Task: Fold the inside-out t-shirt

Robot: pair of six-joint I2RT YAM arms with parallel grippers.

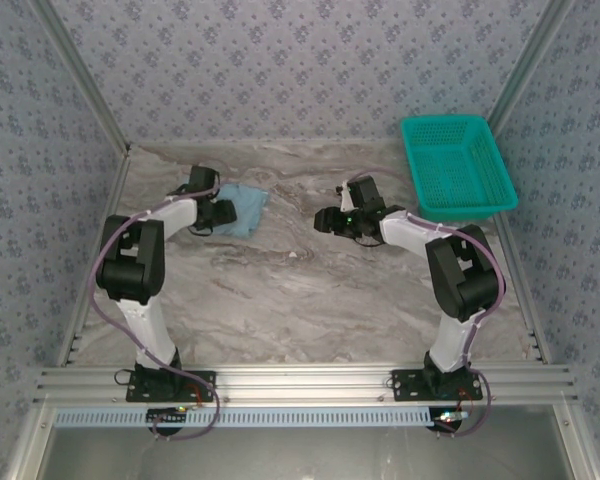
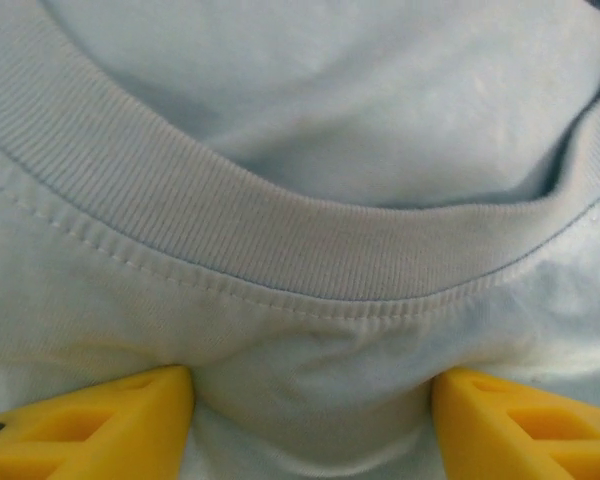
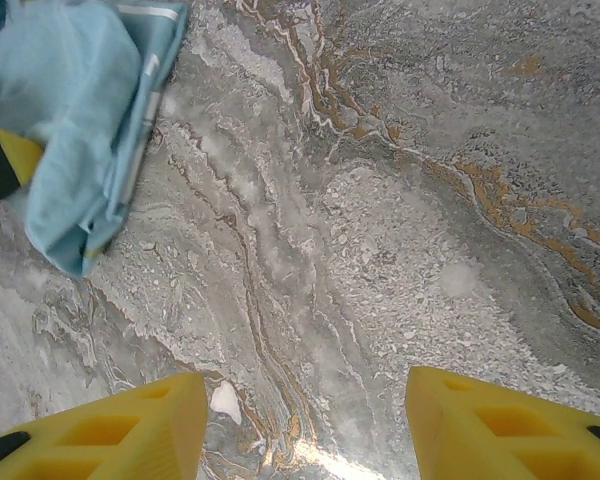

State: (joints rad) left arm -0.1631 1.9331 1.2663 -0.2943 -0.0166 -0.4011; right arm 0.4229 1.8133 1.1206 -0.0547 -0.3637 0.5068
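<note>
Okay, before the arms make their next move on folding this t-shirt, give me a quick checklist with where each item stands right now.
1. The left gripper is at the t-shirt: ok, fabric just below the collar lies between its fingers.
2. Its jaws are closed on that fabric: not ok, they stand apart.
3. The right gripper is empty: ok, open over bare table.
4. It is at the shirt: not ok, the shirt lies off to its side, apart.
5. Shirt spread flat: not ok, it is bunched up.
6. The basket is out of the way: ok, in the far right corner.
</note>
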